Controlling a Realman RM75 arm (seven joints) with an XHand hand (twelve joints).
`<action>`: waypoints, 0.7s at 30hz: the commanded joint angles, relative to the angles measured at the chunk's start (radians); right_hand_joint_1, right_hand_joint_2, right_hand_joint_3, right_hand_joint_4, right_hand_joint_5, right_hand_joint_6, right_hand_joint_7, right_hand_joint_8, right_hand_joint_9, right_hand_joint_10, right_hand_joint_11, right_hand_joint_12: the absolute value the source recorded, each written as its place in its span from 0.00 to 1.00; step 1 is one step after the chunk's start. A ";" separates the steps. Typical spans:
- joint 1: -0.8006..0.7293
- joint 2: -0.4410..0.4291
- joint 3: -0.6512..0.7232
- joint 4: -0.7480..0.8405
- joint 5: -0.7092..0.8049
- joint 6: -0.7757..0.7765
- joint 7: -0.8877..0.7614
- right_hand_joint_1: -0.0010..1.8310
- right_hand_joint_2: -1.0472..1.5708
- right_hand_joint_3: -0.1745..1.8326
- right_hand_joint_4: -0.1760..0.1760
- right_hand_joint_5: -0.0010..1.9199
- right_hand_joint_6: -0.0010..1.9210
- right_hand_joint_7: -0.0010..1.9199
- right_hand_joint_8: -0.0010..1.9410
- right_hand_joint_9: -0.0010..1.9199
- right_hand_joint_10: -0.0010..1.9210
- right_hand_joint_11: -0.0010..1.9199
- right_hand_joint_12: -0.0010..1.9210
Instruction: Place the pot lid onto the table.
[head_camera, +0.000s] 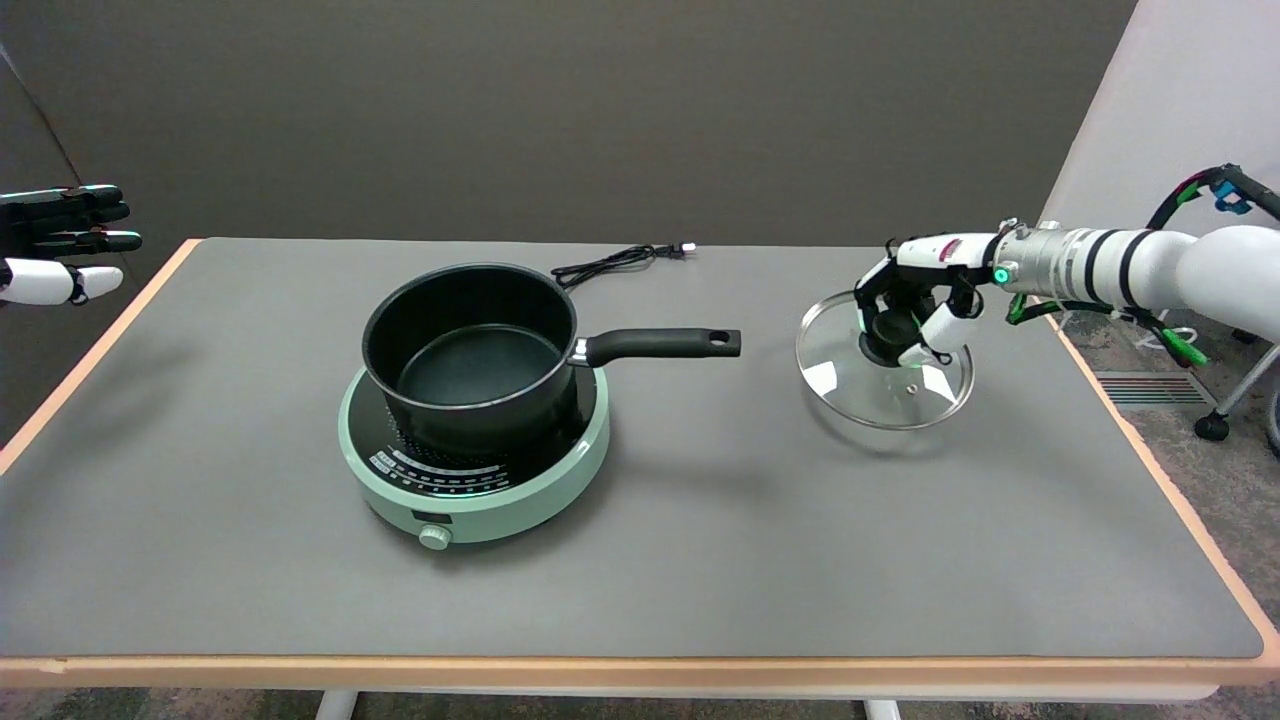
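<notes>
A round glass pot lid (884, 378) with a metal rim and a black knob hangs low over the right part of the grey table (700, 560), with a shadow just beneath it; whether it touches the surface is unclear. My right hand (912, 308) reaches in from the right and grips the lid's knob from above, fingers curled around it. The black pot (470, 355) stands uncovered on a mint-green induction cooker (475, 470) left of centre, its long handle pointing right toward the lid.
A black power cord (615, 262) lies behind the pot near the table's far edge. The idle left hand (60, 245) hovers at the upper left. A wheeled stand and cables sit off the table's right edge.
</notes>
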 joint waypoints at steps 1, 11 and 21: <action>0.202 -0.139 -0.169 -0.159 -0.002 0.065 -0.075 0.74 0.73 0.36 1.00 0.38 0.60 0.49 0.63 0.44 0.74 0.37 0.60; 0.345 -0.195 -0.312 -0.211 -0.007 0.072 -0.075 0.75 0.71 0.40 1.00 0.38 0.60 0.50 0.63 0.44 0.75 0.37 0.61; 0.455 -0.259 -0.426 -0.287 -0.007 0.090 -0.075 0.75 0.71 0.41 1.00 0.38 0.60 0.50 0.63 0.44 0.75 0.37 0.60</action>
